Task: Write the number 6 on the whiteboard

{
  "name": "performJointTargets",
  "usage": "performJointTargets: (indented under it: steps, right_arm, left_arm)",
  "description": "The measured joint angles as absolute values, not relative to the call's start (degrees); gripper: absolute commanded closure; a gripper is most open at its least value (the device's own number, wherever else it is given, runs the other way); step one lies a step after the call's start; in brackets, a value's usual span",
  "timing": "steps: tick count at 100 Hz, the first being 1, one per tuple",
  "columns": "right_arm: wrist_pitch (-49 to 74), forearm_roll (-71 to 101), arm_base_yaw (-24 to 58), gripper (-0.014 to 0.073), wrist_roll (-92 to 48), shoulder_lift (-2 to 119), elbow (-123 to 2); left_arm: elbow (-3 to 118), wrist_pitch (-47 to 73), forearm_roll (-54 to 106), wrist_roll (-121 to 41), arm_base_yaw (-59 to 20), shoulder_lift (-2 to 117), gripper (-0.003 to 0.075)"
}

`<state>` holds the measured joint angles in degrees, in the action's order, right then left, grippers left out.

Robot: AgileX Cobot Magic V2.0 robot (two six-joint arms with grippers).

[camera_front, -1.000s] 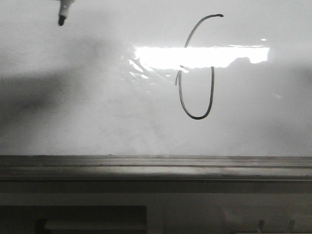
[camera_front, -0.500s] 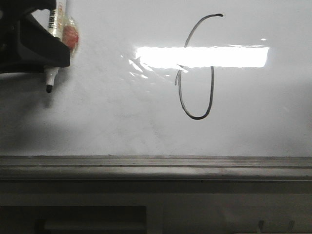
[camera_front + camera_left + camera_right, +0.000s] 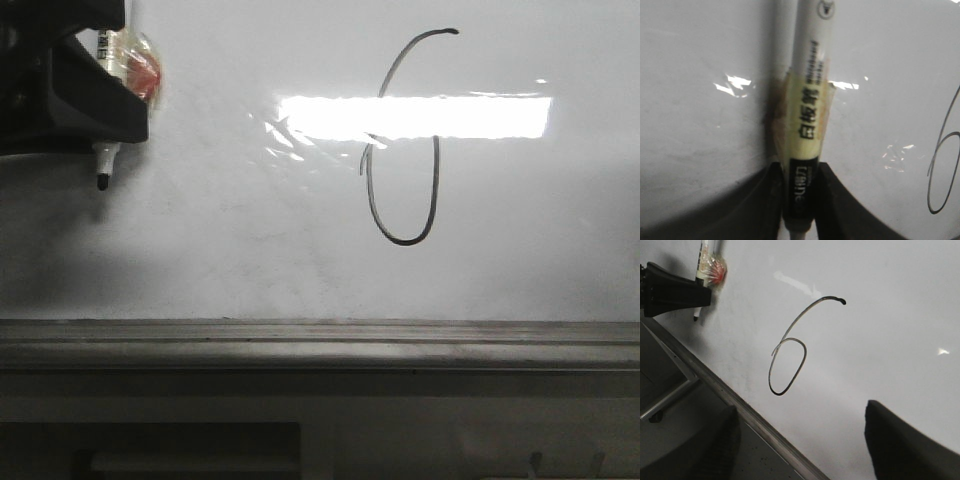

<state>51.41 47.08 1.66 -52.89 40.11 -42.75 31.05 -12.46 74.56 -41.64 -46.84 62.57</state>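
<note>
A tall, narrow 6 (image 3: pixel 402 140), thin dark line, stands upright on the glossy whiteboard (image 3: pixel 230 220), right of centre. Its long curved top stroke crosses a bright glare band; the elongated loop ends well above the grey bottom rail.

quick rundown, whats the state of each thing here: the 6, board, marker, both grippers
number 6: fully drawn, loop closed, dark thin line
whiteboard: upright, faint grey smudges, bright glare strip across it
marker: uncapped, taped around its barrel, tip off to the left of the 6
left gripper: shut on the marker
right gripper: open, holding nothing, fingers spread before the board
</note>
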Motion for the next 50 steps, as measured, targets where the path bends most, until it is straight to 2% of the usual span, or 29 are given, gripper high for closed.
performJointTargets:
  steps: [1,11,18,36,50]
  right_arm:
    - [51.4,47.1,1.7,0.0125,-52.9,40.1,-42.7]
    - [51.4,47.1,1.7,0.0125,-52.9,40.1,-42.7]
    - [51.4,47.1,1.7,0.0125,-52.9,40.1,-42.7]
    - [49.9,48.7,1.7,0.0125,-52.9,40.1,-42.7]
    - [45.7,54.3,1.7,0.0133,-52.9,40.1,-42.7]
  left_arm:
    - [31.1,-12.5,74.6,-41.6,-46.8,62.6,0.0386]
    - [31.2,-11.7,74.4,-41.6,-46.9,62.6,0.0197]
    - [31.3,-11.2,73.7,-41.6,-47.1,62.1,0.0134]
    - [31.2,-12.0,72.1,-44.2,-47.2,58.6,0.0133]
    - [31.1,-12.7,71.9,-50.3,-47.2,51.3,0.0133]
